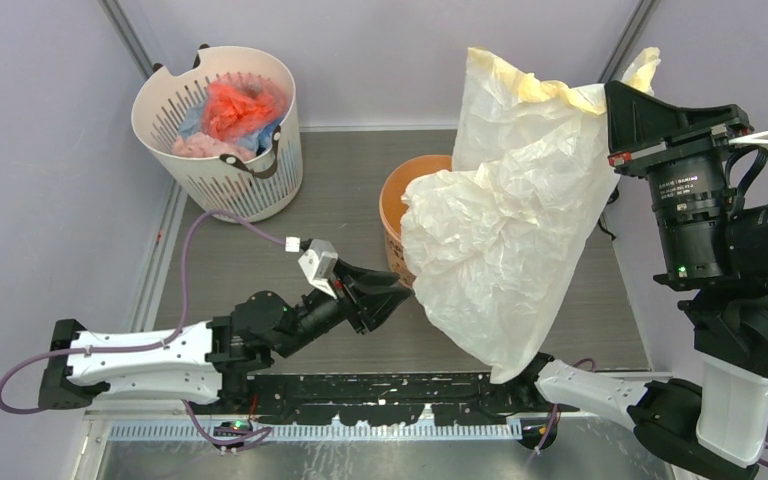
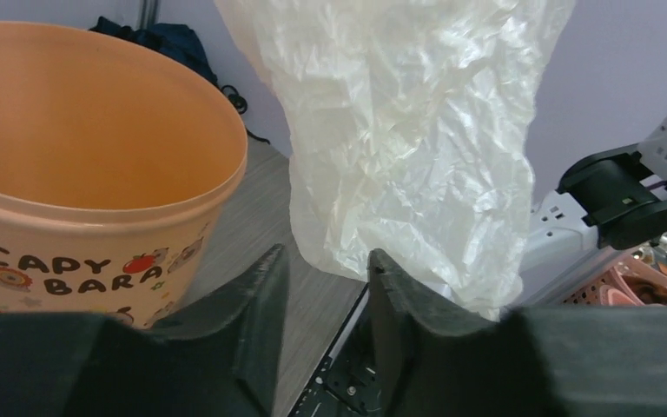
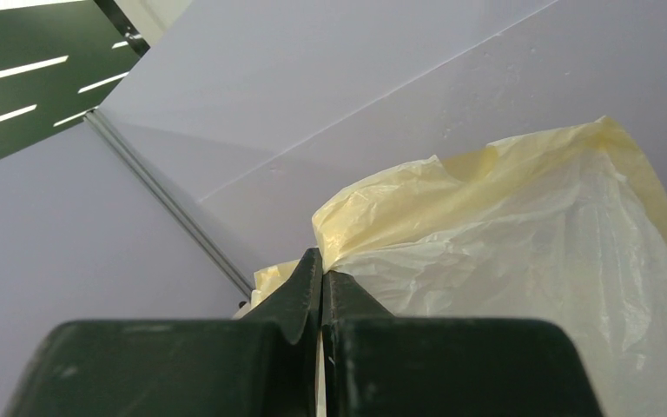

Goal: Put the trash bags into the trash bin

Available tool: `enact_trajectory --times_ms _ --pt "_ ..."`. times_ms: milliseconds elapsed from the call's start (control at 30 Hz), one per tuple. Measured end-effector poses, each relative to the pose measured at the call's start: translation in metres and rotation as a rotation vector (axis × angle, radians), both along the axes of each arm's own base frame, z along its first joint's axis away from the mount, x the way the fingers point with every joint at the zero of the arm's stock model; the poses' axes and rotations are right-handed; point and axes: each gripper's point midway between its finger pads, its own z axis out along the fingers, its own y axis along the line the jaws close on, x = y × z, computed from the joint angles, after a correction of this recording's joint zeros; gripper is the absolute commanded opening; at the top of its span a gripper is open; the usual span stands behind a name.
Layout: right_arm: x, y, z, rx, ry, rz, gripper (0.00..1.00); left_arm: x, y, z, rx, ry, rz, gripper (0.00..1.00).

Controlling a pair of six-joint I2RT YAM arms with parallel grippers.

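High at right, the right gripper (image 3: 322, 268) pinches the pale-yellow trash bag (image 1: 505, 230) hanging beside the orange trash bin (image 1: 398, 203); the left gripper (image 2: 323, 265) stands parted, empty.

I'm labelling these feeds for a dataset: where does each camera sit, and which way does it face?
Top external: above and behind the bases, looking down on the table; left arm, right arm, orange bin, white basket.
Left wrist: low, facing the bin and hanging trash bag; left fingers parted.
Right wrist: raised, facing the walls; right fingers shut on the bag's yellow edge.
Shared: bag in all three; bin in the first two.
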Motion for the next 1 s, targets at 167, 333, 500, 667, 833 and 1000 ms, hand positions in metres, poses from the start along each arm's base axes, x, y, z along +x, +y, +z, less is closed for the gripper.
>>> enact_trajectory --times_ms 167,333,500,667,833,1000 --pt "0.000 0.002 0.001 0.011 -0.003 0.013 0.01 -0.005 0.013 0.015 -0.024 -0.041 -0.019 0.74" --pt "-0.001 0.006 0.002 0.019 -0.007 0.037 0.01 -0.002 0.024 0.026 -0.037 -0.085 0.009 0.99" --pt "-0.002 0.011 0.004 0.028 -0.010 0.062 0.01 0.009 0.013 0.027 -0.001 -0.104 0.036 1.00" --pt "-0.002 0.015 0.004 0.030 -0.008 0.081 0.01 0.037 -0.002 0.029 0.014 -0.074 0.066 1.00" --pt "-0.005 0.014 0.002 0.028 0.000 0.093 0.01 0.068 -0.007 0.017 0.016 -0.026 0.090 1.00" --pt "-0.011 0.013 0.003 0.029 -0.004 0.112 0.01 0.082 -0.022 0.017 0.010 -0.006 0.057 1.00"
